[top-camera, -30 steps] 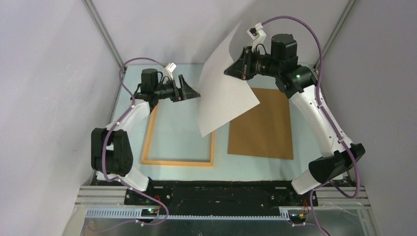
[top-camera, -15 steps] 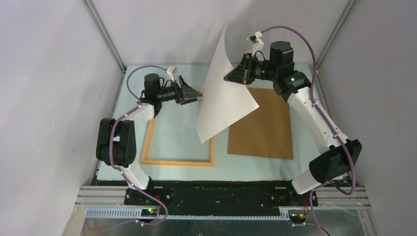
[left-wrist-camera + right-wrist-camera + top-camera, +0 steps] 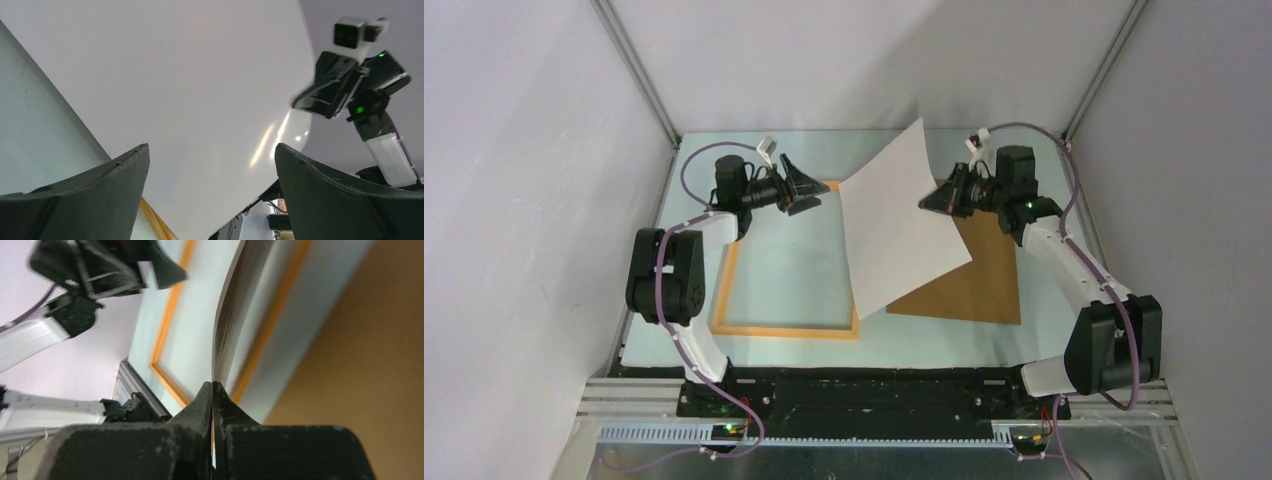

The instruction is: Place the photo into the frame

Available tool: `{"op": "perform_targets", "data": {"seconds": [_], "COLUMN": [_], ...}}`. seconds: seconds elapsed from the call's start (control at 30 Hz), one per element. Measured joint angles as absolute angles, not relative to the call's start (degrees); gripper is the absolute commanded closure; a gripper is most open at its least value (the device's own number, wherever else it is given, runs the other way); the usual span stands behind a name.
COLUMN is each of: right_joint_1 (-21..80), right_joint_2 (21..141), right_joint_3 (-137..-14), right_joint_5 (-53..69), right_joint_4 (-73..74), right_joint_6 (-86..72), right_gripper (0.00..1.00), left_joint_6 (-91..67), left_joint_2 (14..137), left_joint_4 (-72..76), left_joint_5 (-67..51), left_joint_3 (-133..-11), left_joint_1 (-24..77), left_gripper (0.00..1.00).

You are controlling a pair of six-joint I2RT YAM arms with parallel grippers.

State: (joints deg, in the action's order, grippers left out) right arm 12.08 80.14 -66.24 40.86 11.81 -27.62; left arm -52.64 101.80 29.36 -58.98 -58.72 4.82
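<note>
The photo hangs tilted over the right side of the frame, white back up, its picture side hidden. My right gripper is shut on the photo's right edge. In the right wrist view the jaws pinch the sheet, and the photo runs away edge-on above the frame. My left gripper stands open by the frame's far rail, just left of the photo and apart from it. Between its spread fingers the left wrist view shows the white photo and a strip of frame.
A flat brown backing board lies on the pale green table right of the frame, partly under the photo. Grey walls close in the left, far and right sides. Both arm bases sit at the near edge.
The right arm has come down and toward the near side, swinging the photo from nearly upright to a flatter tilt over the frame. The left gripper has barely moved, still open.
</note>
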Motion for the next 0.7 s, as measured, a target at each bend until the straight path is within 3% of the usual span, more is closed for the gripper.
{"op": "perform_targets", "data": {"seconds": [0.2,0.7], "right_joint_1": [7.92,6.61], "right_joint_2": [80.16,84.66], "right_joint_3": [-57.21,-55.53], "right_joint_5": [34.96,19.29], "right_joint_4": [11.44,12.8], "right_joint_6": [-28.75,-27.33], "right_gripper": [1.0,1.0], "left_joint_6": [-53.1,-50.35], "left_joint_2": [104.68,107.39], "left_joint_4": [29.43,19.64], "left_joint_5": [-56.25,-47.92], "left_joint_3": [-56.45,-56.49], "left_joint_1": [4.73,9.04], "left_gripper": [0.0,0.0]}}
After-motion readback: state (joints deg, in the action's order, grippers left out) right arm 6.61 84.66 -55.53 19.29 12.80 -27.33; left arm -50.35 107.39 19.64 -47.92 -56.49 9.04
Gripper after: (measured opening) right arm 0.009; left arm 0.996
